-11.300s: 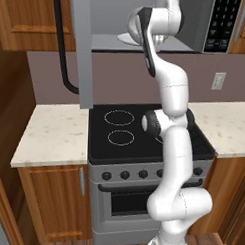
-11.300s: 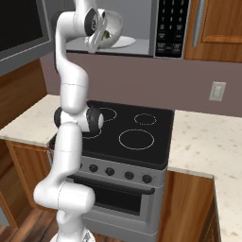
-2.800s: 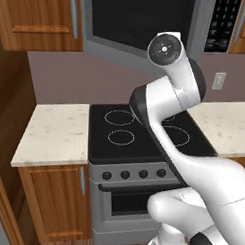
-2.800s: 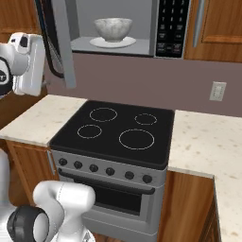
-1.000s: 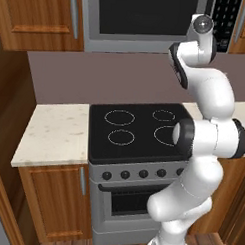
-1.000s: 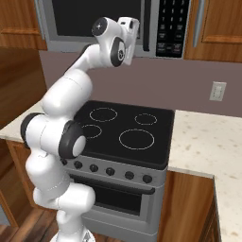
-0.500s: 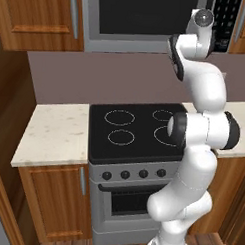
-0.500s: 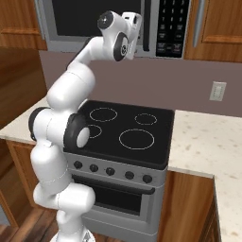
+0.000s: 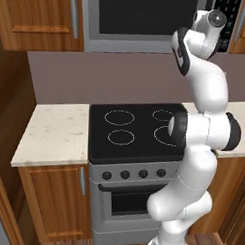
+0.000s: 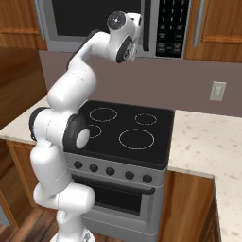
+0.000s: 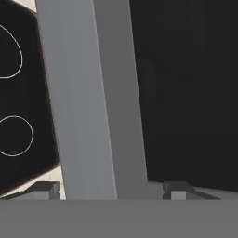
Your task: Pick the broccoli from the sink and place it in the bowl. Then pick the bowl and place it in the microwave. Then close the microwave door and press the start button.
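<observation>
From the hand view my gripper (image 11: 111, 190) stands wide with nothing between its tips, close against the grey frame of the shut microwave door (image 11: 88, 93). The base views show the microwave (image 9: 143, 20) above the black stove (image 9: 136, 130), its button panel (image 10: 170, 26) beside my hand, beige counters (image 9: 54, 134) either side.

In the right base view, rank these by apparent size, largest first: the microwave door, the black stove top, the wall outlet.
1. stove top
2. microwave door, though cut off by the frame's edge and partly behind the arm, so first place is unsure
3. wall outlet
</observation>
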